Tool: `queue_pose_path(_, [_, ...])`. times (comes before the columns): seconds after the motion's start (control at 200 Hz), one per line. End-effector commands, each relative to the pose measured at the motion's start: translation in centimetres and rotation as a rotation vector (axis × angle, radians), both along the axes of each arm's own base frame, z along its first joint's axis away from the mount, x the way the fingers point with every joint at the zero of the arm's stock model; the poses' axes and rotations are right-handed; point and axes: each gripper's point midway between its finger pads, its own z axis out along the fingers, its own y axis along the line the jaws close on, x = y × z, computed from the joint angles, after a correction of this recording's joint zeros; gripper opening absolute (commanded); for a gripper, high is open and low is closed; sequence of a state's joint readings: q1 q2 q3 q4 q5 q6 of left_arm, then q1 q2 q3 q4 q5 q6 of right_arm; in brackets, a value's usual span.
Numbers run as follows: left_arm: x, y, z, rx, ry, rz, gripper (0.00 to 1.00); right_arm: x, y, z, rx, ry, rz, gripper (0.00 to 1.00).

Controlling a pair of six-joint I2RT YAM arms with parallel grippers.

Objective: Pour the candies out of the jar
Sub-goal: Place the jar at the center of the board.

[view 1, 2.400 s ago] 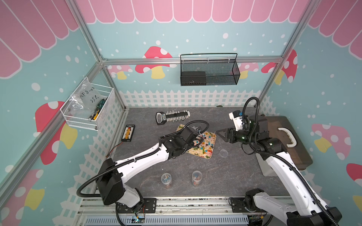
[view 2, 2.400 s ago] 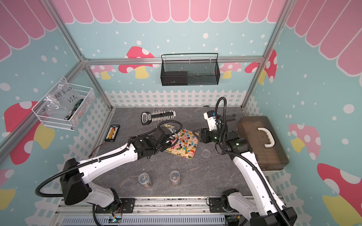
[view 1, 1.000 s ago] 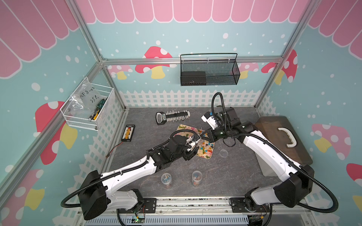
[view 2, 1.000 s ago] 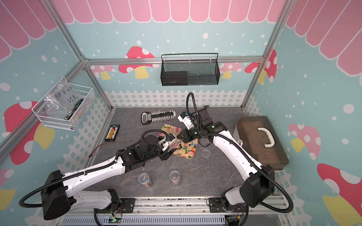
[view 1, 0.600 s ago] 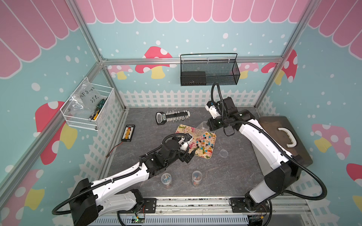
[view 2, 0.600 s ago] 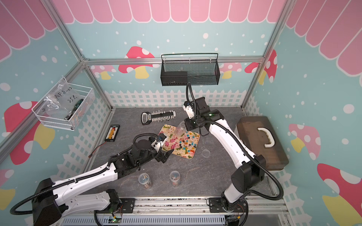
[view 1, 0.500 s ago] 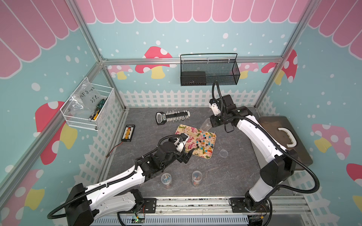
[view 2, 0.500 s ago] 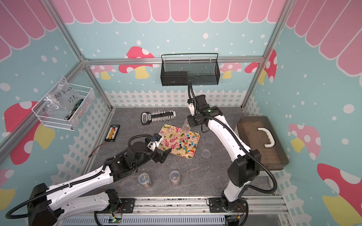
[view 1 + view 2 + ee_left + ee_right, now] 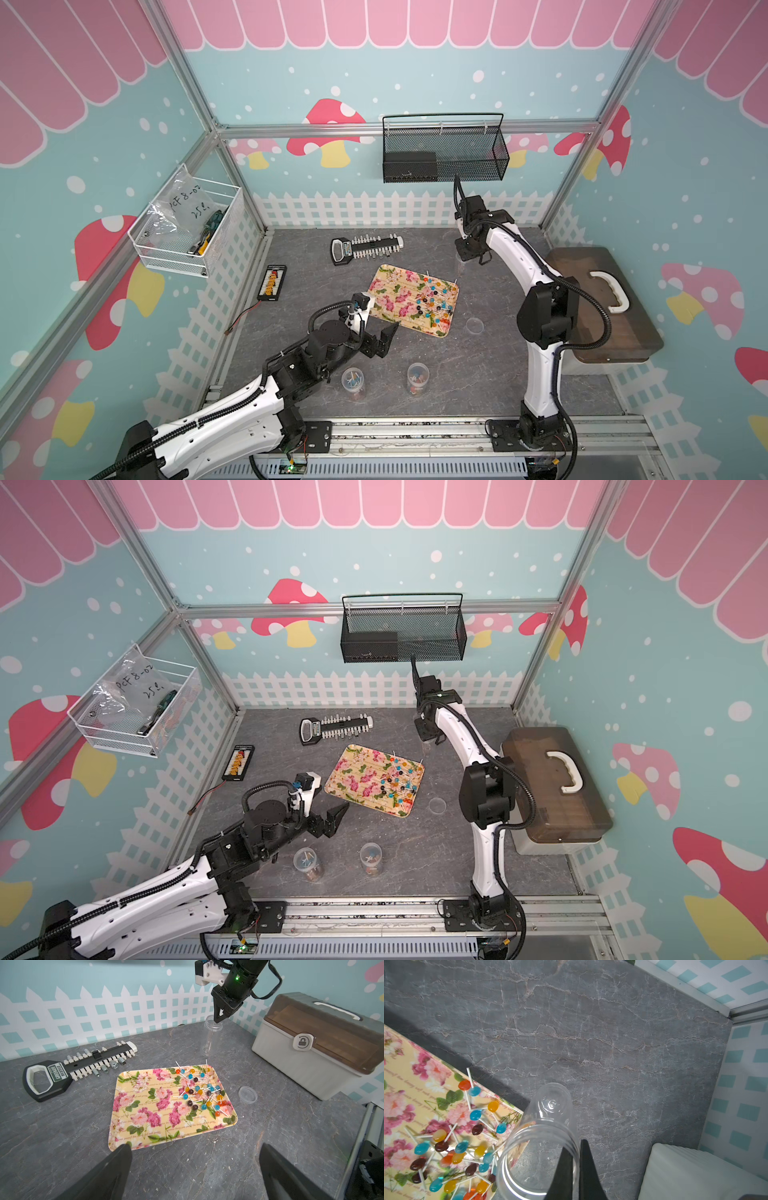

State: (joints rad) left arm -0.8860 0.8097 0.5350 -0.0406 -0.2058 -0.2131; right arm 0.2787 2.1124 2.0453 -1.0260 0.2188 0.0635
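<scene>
Beyond tray [image 9: 133, 1105] corner — right hand [image 9: 217, 1020] pinches rim of empty jar [image 9: 208, 1041]; left hand [image 9: 195, 1145] spread. Seat jar upright on bench [image 9: 62, 1136], clear of tray — then release.

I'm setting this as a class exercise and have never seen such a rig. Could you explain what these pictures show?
Two robot arms work at a grey table. Two pictures look down from overhead; two are taken from the arms' wrists. The candies lie on a floral tray, a clear lid beside it, two other jars near the front. The right end effector is shut on the rim of an empty clear jar, mouth up. The left end effector is open, holding nothing.
</scene>
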Motion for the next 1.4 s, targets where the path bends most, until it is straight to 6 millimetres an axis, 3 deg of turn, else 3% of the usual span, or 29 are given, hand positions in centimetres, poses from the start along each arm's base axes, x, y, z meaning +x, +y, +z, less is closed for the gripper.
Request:
queue_pose_path(0.0, [-0.5, 0.0, -0.7, -0.043, 0.053, -0.002, 0.99, -0.3, -0.9, -1.0, -0.022, 0.051, 0.005, 0.00])
queue_pose_path(0.23, [-0.6, -0.3, -1.2, -0.061, 0.083, -0.007, 0.99, -0.2, -1.7, -3.3, 0.010, 0.108, -0.024, 0.00])
queue_pose_path(0.445, [-0.4, -0.8, -1.1, -0.054, 0.089, -0.017, 0.99, -0.3, -2.2, -4.0, 0.018, 0.128, -0.039, 0.00])
queue_pose_path(0.635, [-0.1, -1.3, -0.7, -0.074, 0.086, -0.017, 0.99, -0.4, -2.3, -4.2, 0.026, 0.134, -0.044, 0.12])
queue_pose_path(0.78, [0.1, -1.4, -0.2, -0.098, 0.075, -0.010, 0.99, -0.2, -2.4, -3.6, 0.022, 0.119, -0.046, 0.26])
queue_pose_path(0.906, [0.4, -1.3, -0.1, -0.104, 0.077, 0.009, 0.99, -0.1, -2.7, -2.8, 0.012, 0.101, -0.048, 0.32])
queue_pose_path(1.021, [0.7, -0.9, 0.1, -0.086, 0.067, 0.033, 0.99, 0.1, -2.8, -0.8, 0.011, 0.068, -0.046, 0.34])
queue_pose_path(1.196, [1.5, 0.5, 1.3, -0.061, 0.071, 0.107, 0.99, 0.2, -2.7, 5.0, 0.040, -0.055, -0.032, 0.36])
queue_pose_path(1.336, [2.8, 1.7, 1.6, -0.015, 0.090, 0.186, 0.99, -1.4, -1.4, 9.9, 0.106, -0.150, 0.027, 0.38])
queue_pose_path(1.391, [3.7, 3.1, 1.7, 0.004, 0.083, 0.283, 0.99, -2.4, -0.4, 11.0, 0.129, -0.174, 0.067, 0.38])
